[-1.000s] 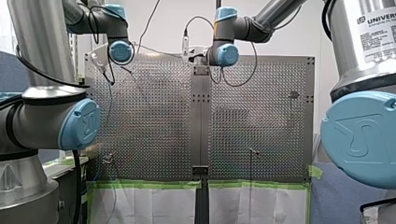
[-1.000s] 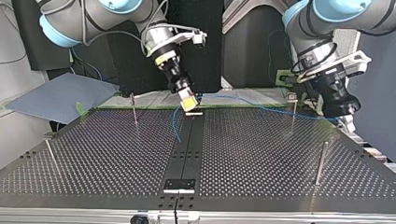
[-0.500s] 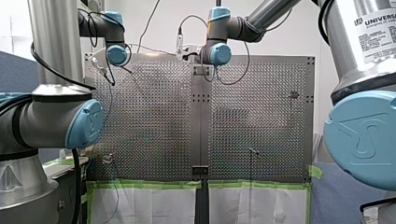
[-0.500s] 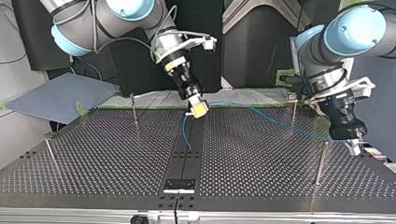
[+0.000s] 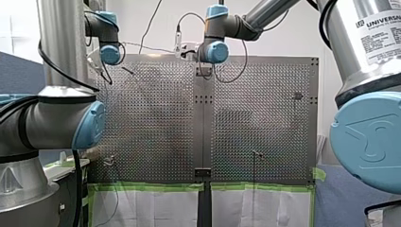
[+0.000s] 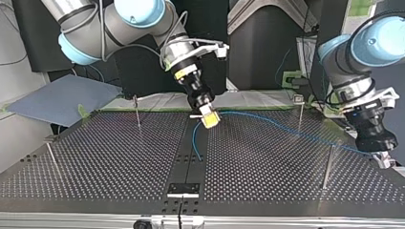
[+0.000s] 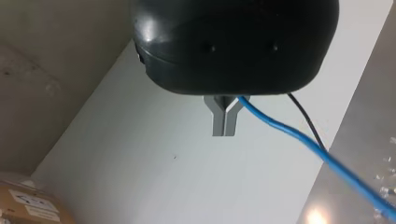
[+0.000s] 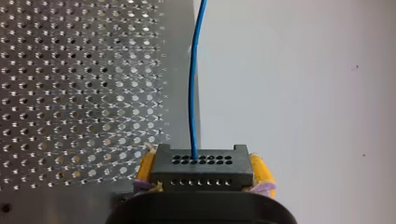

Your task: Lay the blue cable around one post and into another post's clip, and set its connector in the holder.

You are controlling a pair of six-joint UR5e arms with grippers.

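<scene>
Posts stand in the blue cable's (image 6: 267, 121) path across the perforated surface (image 6: 95, 157). In the top view a thin clip post (image 6: 299, 114) rises near the far right, and a taller plain post (image 6: 327, 167) stands closer to the camera at the right edge. The cable passes across both; I cannot tell whether it touches either or on which side it runs. Two more thin posts (image 6: 137, 112) stand at that view's left, well apart from the cable.

My right claw (image 6: 210, 119) hangs over the far end of the dark centre strip (image 6: 188, 162), its yellow pads (image 8: 146, 165) clamped on the black connector (image 8: 201, 168). The cable leaves a hole in the connector's face, drops in a short loop to the strip, then sweeps rightward to my left claw (image 6: 382, 159), which hovers just past the plain post at the surface's right edge. In the left wrist view the metal fingers (image 7: 217, 119) are pressed together and the cable comes out from between them near their base, with a thin black wire (image 7: 303, 116) beside it.

A black bracket (image 6: 183, 188) sits on the strip at the top view's near edge, well apart from the connector. A blue-grey sheet (image 6: 62, 98) lies beyond the surface's left corner, and green tape (image 5: 151, 187) lines one edge in the front view.
</scene>
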